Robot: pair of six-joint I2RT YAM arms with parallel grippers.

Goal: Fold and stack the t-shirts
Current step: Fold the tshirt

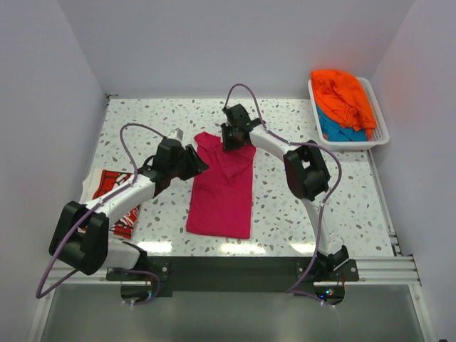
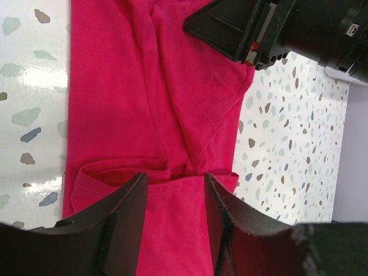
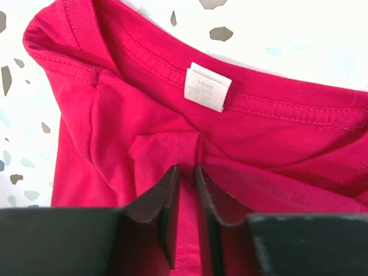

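Magenta t-shirt [image 1: 221, 192], soft and creased: right pincer [image 3: 187, 169] pinches its collar fold, left pincer [image 2: 175, 178] spread.

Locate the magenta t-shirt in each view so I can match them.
Top external: magenta t-shirt lies centre frame, lengthwise.
Left wrist: shirt fills the middle, top to bottom.
Right wrist: its collar end, with the white tag, fills the frame.
Shared landmark: the right hand at the collar end, seen in all three.
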